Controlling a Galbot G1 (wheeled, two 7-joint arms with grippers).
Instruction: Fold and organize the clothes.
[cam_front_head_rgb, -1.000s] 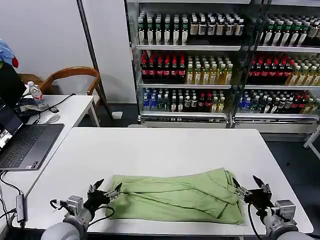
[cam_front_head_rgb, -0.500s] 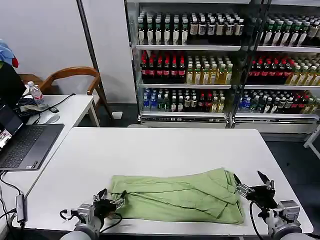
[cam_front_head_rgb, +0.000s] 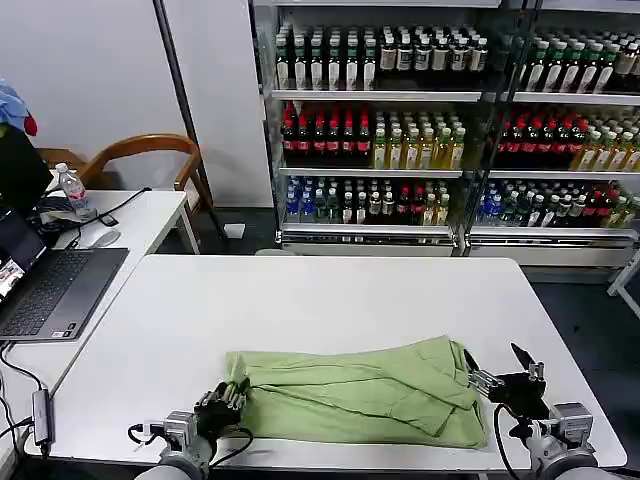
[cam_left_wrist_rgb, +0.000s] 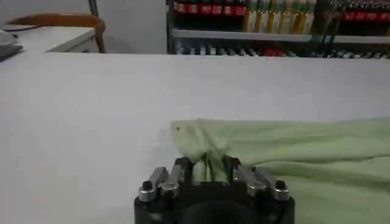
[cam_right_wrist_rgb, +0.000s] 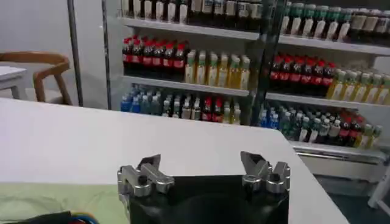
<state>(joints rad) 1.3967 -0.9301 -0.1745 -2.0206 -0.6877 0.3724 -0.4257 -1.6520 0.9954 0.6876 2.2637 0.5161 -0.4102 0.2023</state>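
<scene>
**Here, the left gripper pinches the green shirt at its left end**

The light green polo shirt (cam_front_head_rgb: 360, 392) lies folded into a long band across the near part of the white table (cam_front_head_rgb: 300, 300), its length running from the robot's left to its right. Folds and overlapping layers show on the right half, where the fabric bunches a little higher.

At the shirt's left end, the left gripper (cam_front_head_rgb: 222, 404) sits low at the table's near edge with its fingers closed on the cloth. From the left wrist camera, a bunched corner of the shirt (cam_left_wrist_rgb: 210, 155) rises between the closed fingers (cam_left_wrist_rgb: 183, 173), and the rest of the fabric spreads away over the table top.

At the shirt's right end, the right gripper (cam_front_head_rgb: 497, 372) hovers just beside the fabric, its two fingers spread apart and holding nothing. The right wrist camera shows the same gripper (cam_right_wrist_rgb: 206, 170) with its fingertips wide apart above the table.

Behind the table stand shelves of bottled drinks (cam_front_head_rgb: 440, 130). To the left, a laptop (cam_front_head_rgb: 45, 285) rests on a side desk, with a wooden chair (cam_front_head_rgb: 140, 155) beyond it.
</scene>
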